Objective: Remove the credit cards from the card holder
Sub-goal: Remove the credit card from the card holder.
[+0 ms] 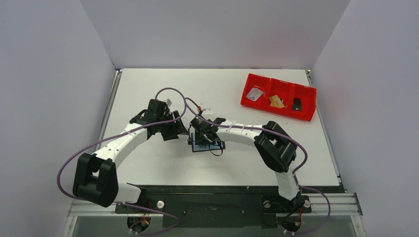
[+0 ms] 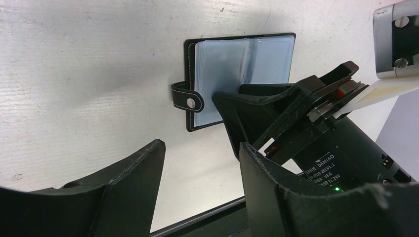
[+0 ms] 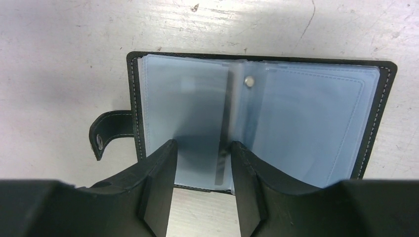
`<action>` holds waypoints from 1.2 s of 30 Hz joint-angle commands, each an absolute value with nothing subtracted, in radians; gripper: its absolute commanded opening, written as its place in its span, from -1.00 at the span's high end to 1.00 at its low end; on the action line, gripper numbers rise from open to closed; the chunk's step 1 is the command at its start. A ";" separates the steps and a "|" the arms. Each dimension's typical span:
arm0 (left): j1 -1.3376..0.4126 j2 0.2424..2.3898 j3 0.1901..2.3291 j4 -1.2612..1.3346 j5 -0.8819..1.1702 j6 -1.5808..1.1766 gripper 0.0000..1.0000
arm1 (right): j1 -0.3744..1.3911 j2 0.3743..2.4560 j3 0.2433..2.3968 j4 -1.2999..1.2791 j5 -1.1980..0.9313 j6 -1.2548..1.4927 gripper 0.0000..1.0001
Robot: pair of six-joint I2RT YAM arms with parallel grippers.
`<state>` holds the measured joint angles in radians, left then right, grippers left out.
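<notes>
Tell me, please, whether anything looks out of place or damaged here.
Nothing serious. The card holder lies open under the right fingers; only the silver and gold cards sit crooked in the left and middle compartments of the red tray.

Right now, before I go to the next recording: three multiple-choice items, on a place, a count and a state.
1. Where is the red tray? A) far right B) near left C) between the arm bases
2. How many of its compartments hold a card? A) one B) two C) three
3. The card holder is A) snapped shut B) lying open C) lifted

A: it sits at the far right corner.
C: silver card, gold card, black card, one each.
B: sleeves exposed, strap undone.
</notes>
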<state>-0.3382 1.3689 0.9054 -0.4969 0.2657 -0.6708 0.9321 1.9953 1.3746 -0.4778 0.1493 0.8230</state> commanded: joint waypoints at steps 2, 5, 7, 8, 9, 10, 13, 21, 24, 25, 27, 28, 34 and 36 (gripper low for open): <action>-0.331 1.351 0.906 -0.471 0.279 -0.667 -0.09 | 0.928 2.031 1.349 -0.509 0.173 0.829 0.22; -0.331 1.349 0.906 -0.470 0.279 -0.668 -0.09 | 0.924 2.036 1.337 -0.509 0.171 0.830 0.29; -0.331 1.350 0.906 -0.471 0.279 -0.667 -0.09 | 0.923 2.040 1.330 -0.509 0.168 0.829 0.36; -0.331 1.351 0.907 -0.470 0.280 -0.668 -0.09 | 0.921 2.042 1.329 -0.508 0.167 0.830 0.41; -0.331 1.351 0.906 -0.471 0.281 -0.667 -0.09 | 0.921 2.044 1.327 -0.507 0.165 0.829 0.44; -0.331 1.352 0.906 -0.471 0.281 -0.667 -0.09 | 0.919 2.045 1.324 -0.505 0.164 0.829 0.49; -0.331 1.353 0.904 -0.469 0.286 -0.667 -0.09 | 0.913 2.046 1.308 -0.494 0.153 0.830 0.63; -0.334 1.364 0.897 -0.452 0.307 -0.668 -0.09 | 0.866 2.024 1.204 -0.395 0.070 0.848 0.89; -0.340 1.372 0.897 -0.441 0.318 -0.671 -0.09 | 0.848 2.015 1.159 -0.317 -0.004 0.857 0.97; -0.348 1.373 0.899 -0.438 0.318 -0.673 -0.09 | 0.836 2.013 1.135 -0.296 -0.024 0.864 0.99; -0.359 1.383 0.907 -0.436 0.316 -0.676 -0.09 | 0.820 2.012 1.099 -0.206 -0.086 0.880 1.00; -0.364 1.390 0.909 -0.435 0.314 -0.677 -0.09 | 0.814 2.013 1.075 -0.185 -0.127 0.885 1.00; -0.424 1.440 0.937 -0.415 0.298 -0.690 -0.09 | 0.772 2.027 1.011 -0.062 -0.235 0.925 1.00; -0.441 1.458 0.952 -0.414 0.285 -0.689 -0.09 | 0.764 2.027 0.997 -0.043 -0.246 0.932 1.00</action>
